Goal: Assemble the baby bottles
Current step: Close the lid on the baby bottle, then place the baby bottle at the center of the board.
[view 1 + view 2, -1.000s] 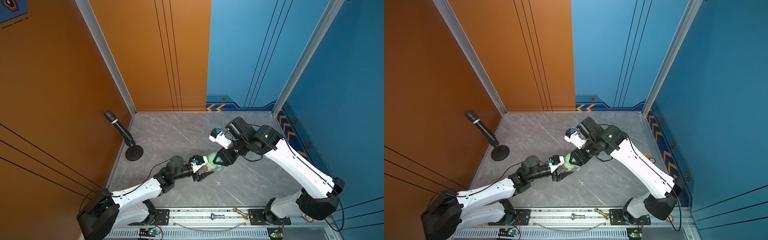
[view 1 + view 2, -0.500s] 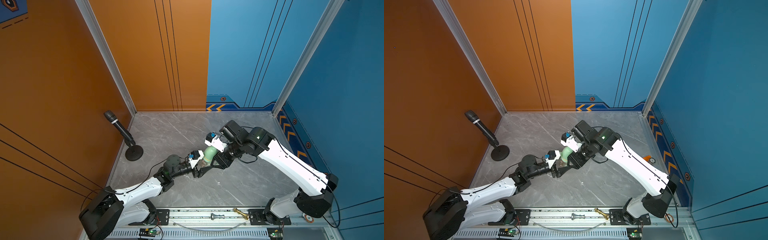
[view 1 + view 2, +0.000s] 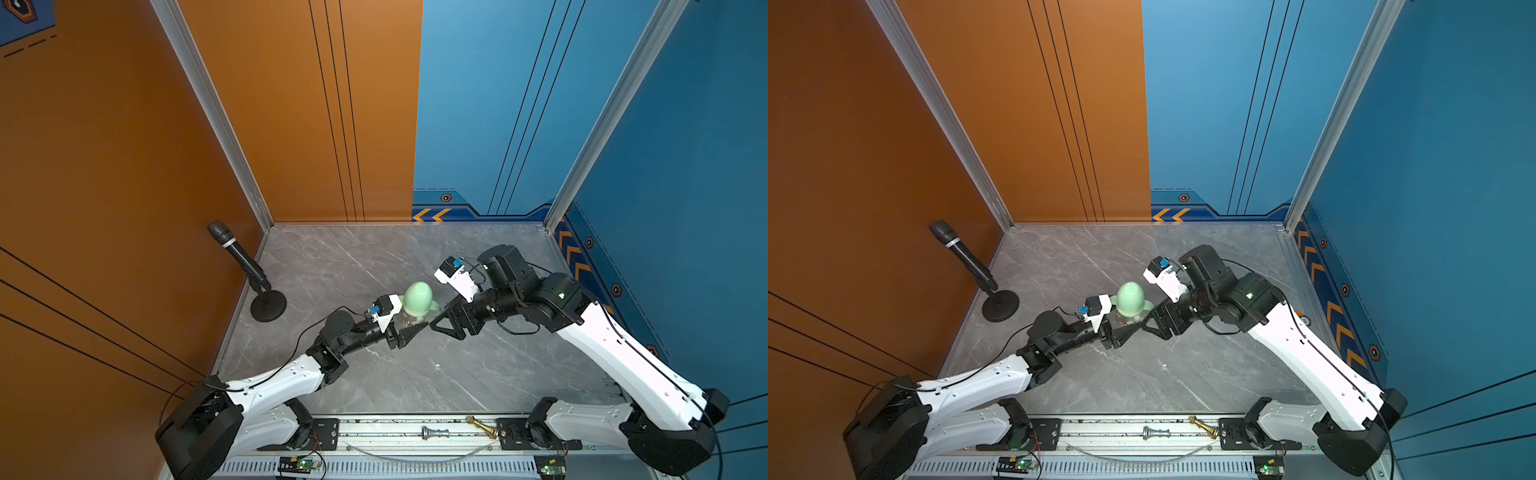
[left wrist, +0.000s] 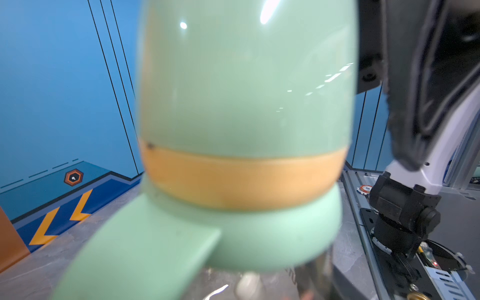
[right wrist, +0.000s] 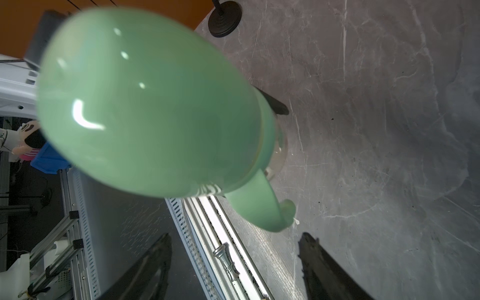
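Grey marbled table [image 3: 415, 374] lies beneath the work. Far left stands a microphone [image 3: 237, 253] on its round foot, well apart from the work. Next comes the left gripper [image 3: 415, 329], reaching in. Its jaws are closed on the bottle [image 3: 409, 320], one finger before the clear body and one behind it, as the right wrist view shows. That bottle is held upright in the air above the table's middle, with the mint handled ring [image 3: 433, 306], the pale yellow collar [image 4: 244, 179] and the mint dome cap [image 3: 417, 296] stacked on it. Just right of it the right gripper [image 5: 236, 235] has its jaws spread wide with nothing between them, clear of the cap and the handle.

To my eye the cap is on and the step is letting go cleanly. The right arm ought to back straight away, minding the near handle, while the left holds firm so nothing tips. Cap meets collar evenly on the side I can see. Inside the bottle only something pale and blurred shows; liquid I cannot tell.
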Motion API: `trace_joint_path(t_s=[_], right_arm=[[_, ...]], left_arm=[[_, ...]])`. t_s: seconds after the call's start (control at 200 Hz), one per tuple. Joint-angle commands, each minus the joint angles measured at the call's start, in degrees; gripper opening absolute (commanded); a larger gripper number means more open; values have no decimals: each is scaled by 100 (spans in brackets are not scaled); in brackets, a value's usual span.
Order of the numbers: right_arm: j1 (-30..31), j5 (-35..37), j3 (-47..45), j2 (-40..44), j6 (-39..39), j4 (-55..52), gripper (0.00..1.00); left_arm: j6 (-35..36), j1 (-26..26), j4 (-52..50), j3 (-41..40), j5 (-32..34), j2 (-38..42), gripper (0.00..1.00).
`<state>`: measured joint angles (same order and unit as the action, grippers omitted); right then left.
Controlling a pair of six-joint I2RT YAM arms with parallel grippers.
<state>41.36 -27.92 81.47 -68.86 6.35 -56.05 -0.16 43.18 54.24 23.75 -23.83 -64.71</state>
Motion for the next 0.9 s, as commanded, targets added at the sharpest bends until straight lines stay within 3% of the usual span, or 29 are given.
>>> trace_joint_path(t_s=[0.0, 0.08, 0.18, 0.451, 0.526, 0.741, 0.896], right_arm=[[-80, -20, -331, 181, -191, 564, 78], [-515, -433, -454, 188, -306, 699, 75], [-629, -811, -547, 96, -453, 914, 69], [-680, -1487, -751, 48, -670, 1351, 41], [-679, -1473, -913, 116, -610, 1550, 35], [-640, -1324, -1166, 430, -490, 1791, 0], [-542, -973, -1489, 831, -450, 2135, 0]], left_arm=[[-233, 33, 553, 168, -207, 25, 10], [-290, 48, 579, 183, -275, -21, 10], [-345, 98, 683, 190, -281, -55, 10], [-517, 153, 764, 250, -429, -209, 11], [-544, 156, 763, 284, -461, -230, 11], [-497, 156, 772, 304, -443, -336, 19], [-475, 186, 1130, 261, -364, -514, 24]])
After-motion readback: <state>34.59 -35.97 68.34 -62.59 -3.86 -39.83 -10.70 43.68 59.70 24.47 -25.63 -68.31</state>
